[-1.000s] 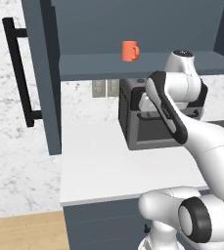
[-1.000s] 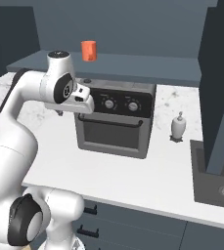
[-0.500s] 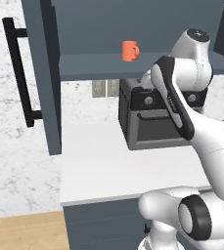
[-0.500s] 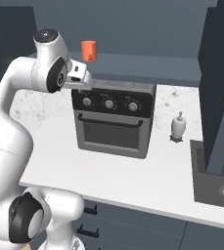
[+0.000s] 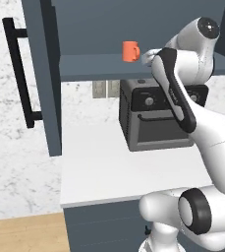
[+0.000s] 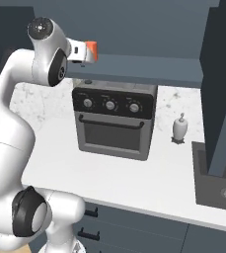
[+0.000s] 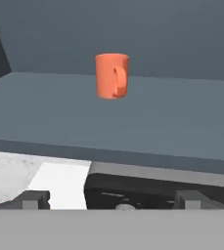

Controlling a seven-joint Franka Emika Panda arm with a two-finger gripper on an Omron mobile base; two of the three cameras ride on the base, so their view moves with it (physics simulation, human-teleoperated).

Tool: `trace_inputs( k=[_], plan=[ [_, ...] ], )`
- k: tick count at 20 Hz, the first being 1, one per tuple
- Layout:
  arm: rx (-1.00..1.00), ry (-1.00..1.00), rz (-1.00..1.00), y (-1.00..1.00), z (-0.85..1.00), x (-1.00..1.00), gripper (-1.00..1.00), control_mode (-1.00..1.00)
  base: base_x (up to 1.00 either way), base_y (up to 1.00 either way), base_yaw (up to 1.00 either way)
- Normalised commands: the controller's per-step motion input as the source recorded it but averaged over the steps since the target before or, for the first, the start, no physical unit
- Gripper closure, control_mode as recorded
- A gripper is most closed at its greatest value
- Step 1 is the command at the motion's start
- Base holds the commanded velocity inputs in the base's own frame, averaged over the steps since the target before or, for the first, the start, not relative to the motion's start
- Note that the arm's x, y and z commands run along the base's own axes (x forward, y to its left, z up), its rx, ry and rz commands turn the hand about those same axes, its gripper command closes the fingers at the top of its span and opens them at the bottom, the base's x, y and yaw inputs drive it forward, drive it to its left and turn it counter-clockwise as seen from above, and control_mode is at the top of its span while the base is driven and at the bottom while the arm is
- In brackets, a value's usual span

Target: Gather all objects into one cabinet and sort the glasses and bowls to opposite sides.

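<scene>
now we have raised the end effector (image 7: pixel 112 197) from oven height to the cabinet (image 5: pixel 50 74) shelf, jaws spread wide and empty, facing the orange mug (image 7: pixel 112 75) standing upright on that shelf; we judge a grasp comes next.

White arm (image 5: pixel 202 133) rises from base, folds at a dark elbow joint down low, then forearm slopes up to the wrist at shelf height. Wrist roughly horizontal, hand pointing straight ahead into the cabinet opening. Gripper (image 7: pixel 112 199) empty, jaws spread wide, nothing between them; both dark fingertips (image 7: pixel 31 199) show low in the hand view, far apart. In the right base view the hand (image 6: pixel 79 51) sits just off the arm's top joint, tips hidden.
</scene>
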Motion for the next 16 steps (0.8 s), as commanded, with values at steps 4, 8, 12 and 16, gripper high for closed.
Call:
trace_inputs(
  k=[4,8,12,16],
  plan=[
    [0.00,-0.22,0.00,0.02,0.01,0.28,-1.00,-1.00,0.00,0.00,0.00],
    [0.00,-0.18,0.00,0.04,0.00,0.27,-1.00,-1.00,0.00,0.00,0.00],
    [0.00,-0.12,0.00,0.00,0.01,0.26,-1.00,-1.00,0.00,0.00,0.00],
    [0.00,-0.04,0.00,0.00,0.10,0.07,-1.00,-1.00,0.00,0.00,0.00]
  ],
)
